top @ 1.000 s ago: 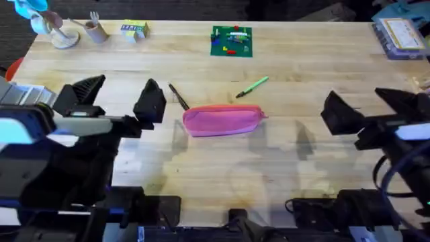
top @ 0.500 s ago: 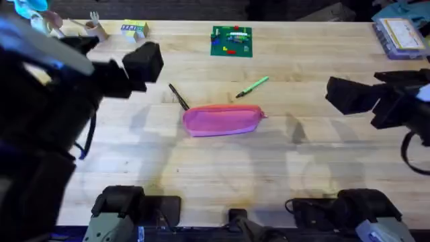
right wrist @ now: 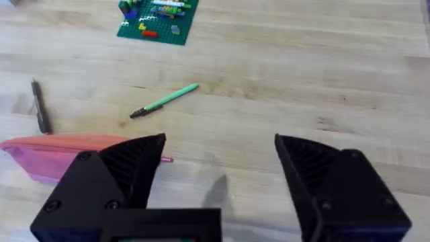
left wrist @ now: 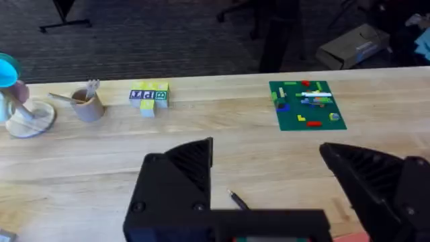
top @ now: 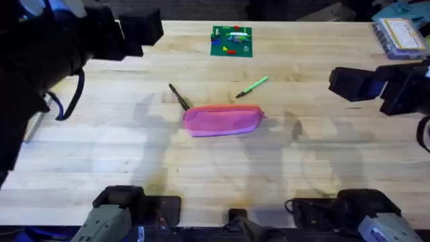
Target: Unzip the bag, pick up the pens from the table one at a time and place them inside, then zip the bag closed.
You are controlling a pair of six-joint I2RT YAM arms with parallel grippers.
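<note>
Pink bag (top: 223, 120), soft fabric, elongated, lies flat mid-table (top: 201, 175), zipper along top; thin black pen (top: 179, 97) touching bag's far left corner; light green pen (top: 252, 87) just beyond bag's far right end, apart; flat green brick board (top: 232, 41) well beyond bag; my left gripper (left wrist: 269, 181) released, raised above table; my right gripper (right wrist: 218, 178) released, raised well right of bag.

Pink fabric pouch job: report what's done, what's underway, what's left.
Done: nothing. The pink fabric pouch lies on the light wooden table and looks zipped. In hand: nothing; the left pincer and right pincer hang open and empty above the table. Left: unzipping, loading the thin black pen and light green pen, zipping shut.
</note>
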